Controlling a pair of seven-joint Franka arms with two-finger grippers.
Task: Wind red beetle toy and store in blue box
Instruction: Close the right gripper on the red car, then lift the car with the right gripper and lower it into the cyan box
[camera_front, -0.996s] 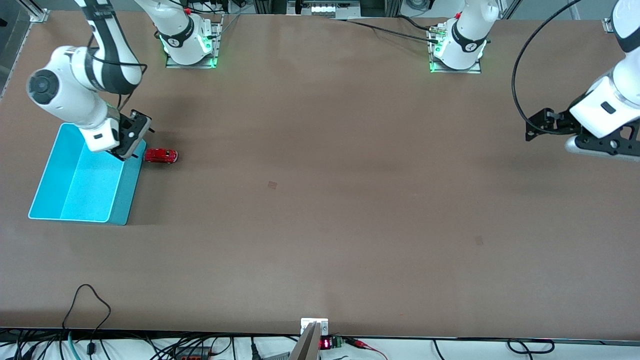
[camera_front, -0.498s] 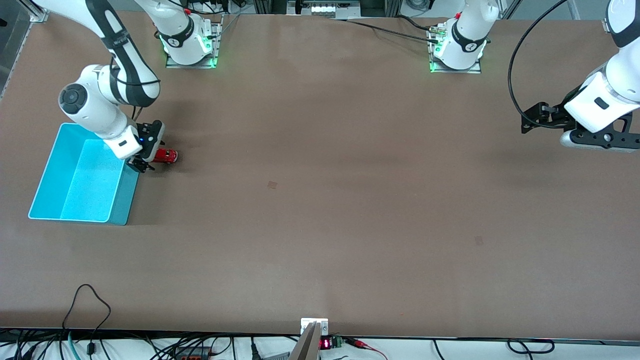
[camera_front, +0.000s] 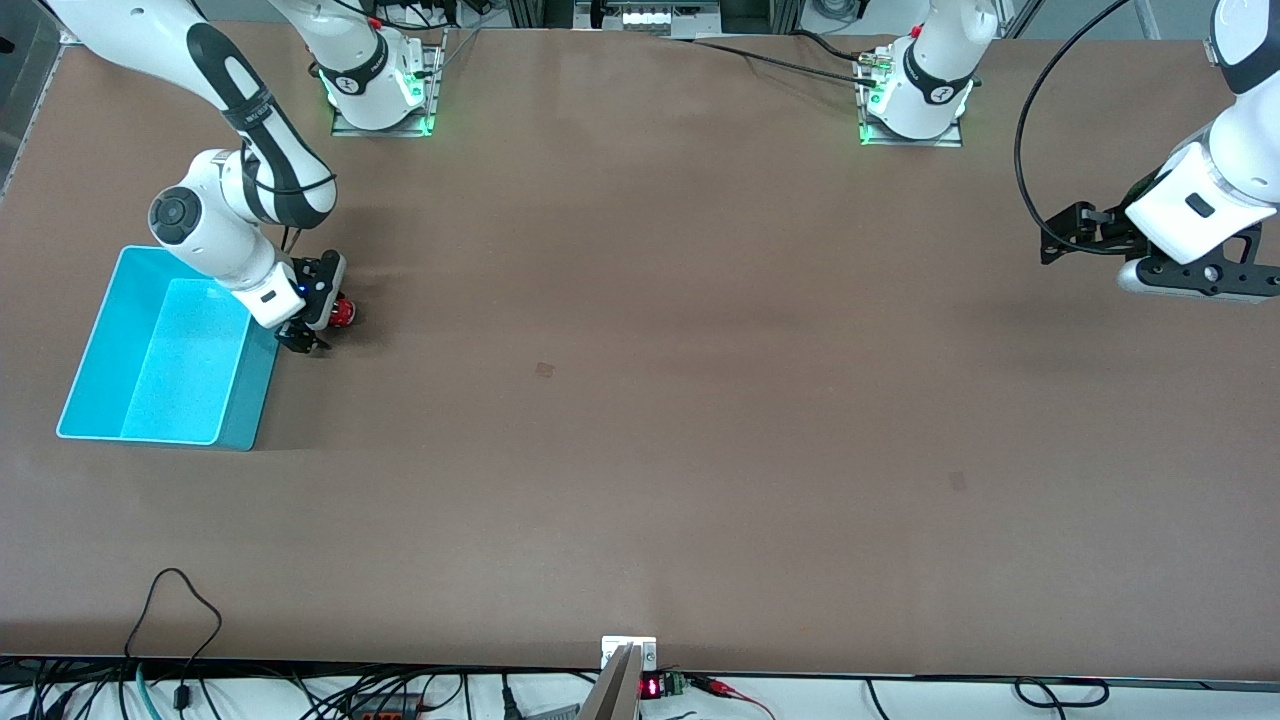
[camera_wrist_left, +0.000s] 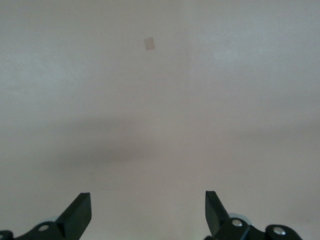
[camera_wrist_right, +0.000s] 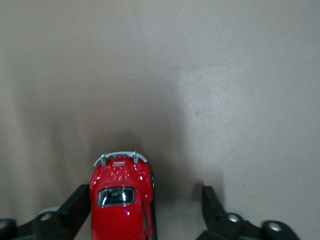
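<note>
The red beetle toy (camera_front: 343, 312) sits on the table beside the blue box (camera_front: 160, 350), toward the right arm's end. My right gripper (camera_front: 318, 322) is low over the toy, open, its fingers on either side of the car. In the right wrist view the toy (camera_wrist_right: 121, 200) lies between the open fingers (camera_wrist_right: 75, 205), close against one finger with a gap to the other. My left gripper (camera_front: 1190, 283) hangs open and empty over the table at the left arm's end; the left wrist view (camera_wrist_left: 147, 210) shows only bare table between its fingers.
The blue box holds nothing and its nearest wall (camera_front: 262, 375) stands right by the right gripper. A small pale mark (camera_front: 544, 370) lies mid-table. Cables run along the table's front edge (camera_front: 180, 600).
The right gripper has moved off the box's corner and come down around the red toy. The left arm has shifted slightly sideways. The toy has not moved.
</note>
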